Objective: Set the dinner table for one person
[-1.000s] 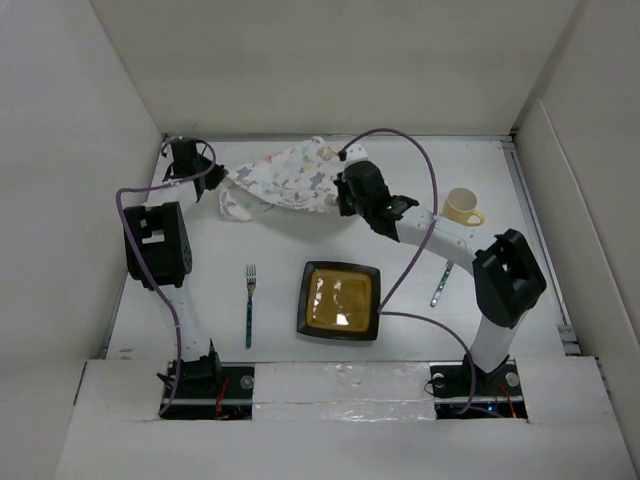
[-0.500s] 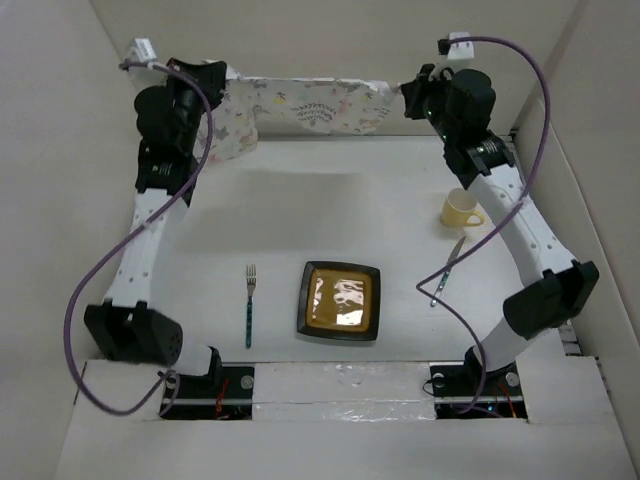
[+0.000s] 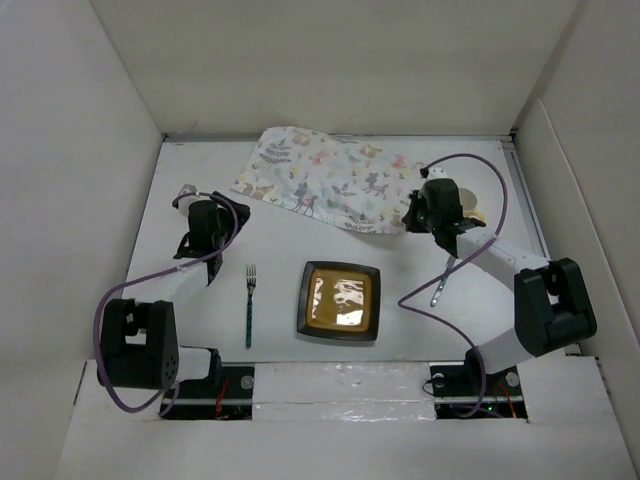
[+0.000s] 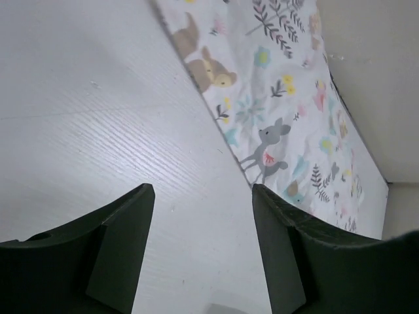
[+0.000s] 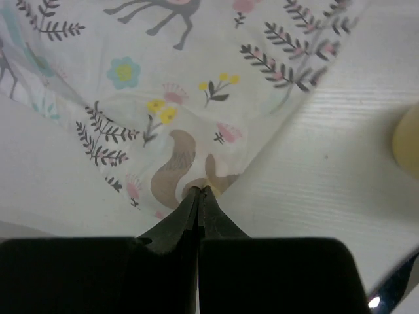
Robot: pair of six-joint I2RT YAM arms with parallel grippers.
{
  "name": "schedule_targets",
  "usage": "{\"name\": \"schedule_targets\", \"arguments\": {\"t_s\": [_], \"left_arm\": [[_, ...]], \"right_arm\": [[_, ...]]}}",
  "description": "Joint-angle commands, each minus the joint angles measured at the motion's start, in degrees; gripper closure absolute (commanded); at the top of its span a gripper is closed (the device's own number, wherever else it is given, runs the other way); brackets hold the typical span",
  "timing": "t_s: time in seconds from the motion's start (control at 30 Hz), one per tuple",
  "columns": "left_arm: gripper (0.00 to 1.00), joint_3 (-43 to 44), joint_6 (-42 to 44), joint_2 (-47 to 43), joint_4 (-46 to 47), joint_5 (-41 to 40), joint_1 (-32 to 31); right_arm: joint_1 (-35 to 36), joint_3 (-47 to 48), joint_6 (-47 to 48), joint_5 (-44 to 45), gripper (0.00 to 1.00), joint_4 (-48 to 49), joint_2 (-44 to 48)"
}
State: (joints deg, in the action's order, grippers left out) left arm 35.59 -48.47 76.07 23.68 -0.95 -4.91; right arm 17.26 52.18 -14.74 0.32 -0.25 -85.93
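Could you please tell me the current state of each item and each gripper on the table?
placemat: spread out, lying askew.
left gripper: open, holding nothing.
right gripper: shut on the placemat's corner.
fork: lying flat, untouched.
plate: flat, empty.
knife: lying flat, untouched.
mug: mostly hidden behind the right gripper.

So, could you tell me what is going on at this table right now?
Two robot arms are laying a deer-print placemat on the dinner table. The right gripper is shut on its near right corner; the left gripper is open beside its left edge, holding nothing. The placemat lies spread, askew, at the far side. A plate, fork and knife lie nearer the arms.
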Motion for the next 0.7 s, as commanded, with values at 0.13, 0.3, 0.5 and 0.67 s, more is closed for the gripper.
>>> {"name": "schedule_targets", "arguments": {"t_s": [0.13,0.3,0.5,0.67], "left_arm": [[0.39,-3.7,0.8,-10.0,2.2,-7.2,-0.2],[0.38,6.5,5.0,2.2,-0.6,-7.2,-0.7],[0.40,30.7,12.8,24.5,-17.6,-15.5,-3.7],[0.42,43.5,16.3,37.0,-25.6,-17.2,-3.7]], "right_arm": [[-0.6,2.0,-2.1,7.0,0.90,2.8,-0.7],[-0.6,3.7,-2.4,8.9,0.74,1.5,-1.7],[1.8,1.3,-3.1,15.2,0.46,0.6,5.1],[7.0,-2.5,-3.2,9.8,0.47,4.8,7.2]]}}
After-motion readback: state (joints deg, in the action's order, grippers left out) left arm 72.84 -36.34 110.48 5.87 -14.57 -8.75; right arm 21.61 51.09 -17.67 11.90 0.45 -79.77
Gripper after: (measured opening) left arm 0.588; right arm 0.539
